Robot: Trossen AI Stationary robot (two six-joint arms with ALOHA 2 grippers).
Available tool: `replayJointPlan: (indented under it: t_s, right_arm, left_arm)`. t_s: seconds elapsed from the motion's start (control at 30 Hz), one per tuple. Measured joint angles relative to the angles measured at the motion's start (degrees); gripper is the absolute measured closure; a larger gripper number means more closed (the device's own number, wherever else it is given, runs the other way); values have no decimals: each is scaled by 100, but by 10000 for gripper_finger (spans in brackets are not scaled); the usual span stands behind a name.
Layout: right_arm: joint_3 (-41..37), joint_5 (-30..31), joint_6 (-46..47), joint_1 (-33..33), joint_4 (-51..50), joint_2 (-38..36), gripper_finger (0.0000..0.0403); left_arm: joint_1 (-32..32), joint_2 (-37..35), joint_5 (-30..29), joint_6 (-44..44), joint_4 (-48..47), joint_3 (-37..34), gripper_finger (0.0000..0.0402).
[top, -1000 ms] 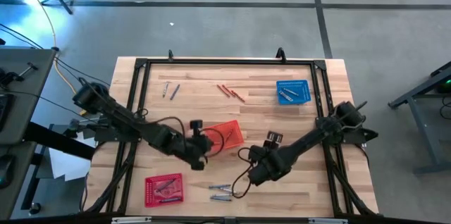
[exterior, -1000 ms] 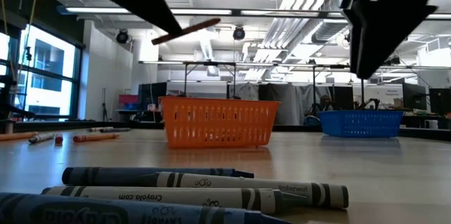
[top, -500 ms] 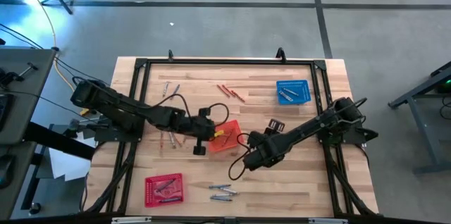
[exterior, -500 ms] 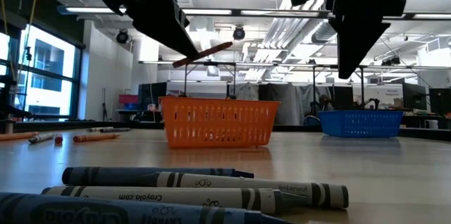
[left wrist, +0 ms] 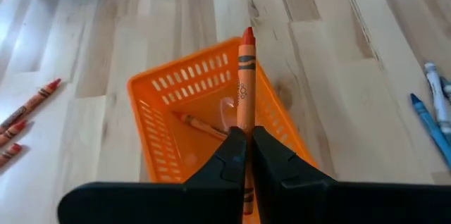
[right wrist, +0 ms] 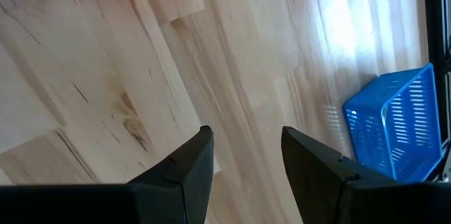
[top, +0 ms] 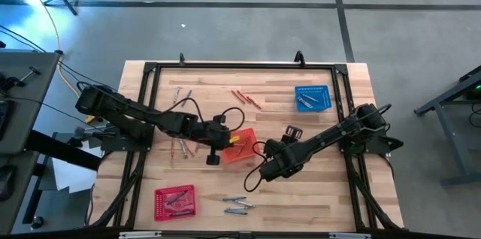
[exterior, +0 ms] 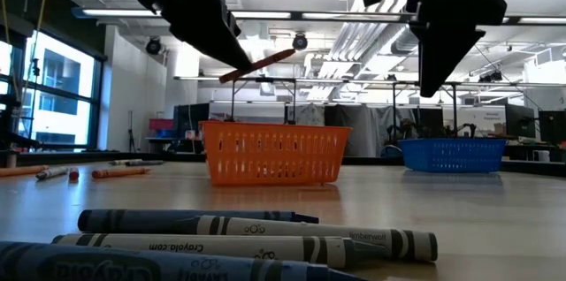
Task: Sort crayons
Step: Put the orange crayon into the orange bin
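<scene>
occluded: orange crayon lower end, between left hand fingers | cut off: blue basket

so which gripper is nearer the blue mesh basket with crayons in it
Right. The right gripper hangs mid-table, a clear gap from the blue mesh basket at the far right. The left gripper is farther, over the orange mesh basket.

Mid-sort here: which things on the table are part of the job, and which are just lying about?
Job: orange crayon in left claw; orange basket; blue basket; red basket; loose crayons; open right claw.
Lying about: black table frame; cables.
</scene>
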Motion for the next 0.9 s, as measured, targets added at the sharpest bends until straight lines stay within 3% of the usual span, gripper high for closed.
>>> replayJointPlan:
  t_s: [0.5, 0.9]
  right_arm:
    - [0, 242, -472, 166, 3, 0, 242]
    - [0, 255, -472, 166, 3, 0, 242]
  left_arm:
    - [220, 91, -27, -702, 83, 4, 402]
    - [222, 862, -29, -748, 478, 4, 402]
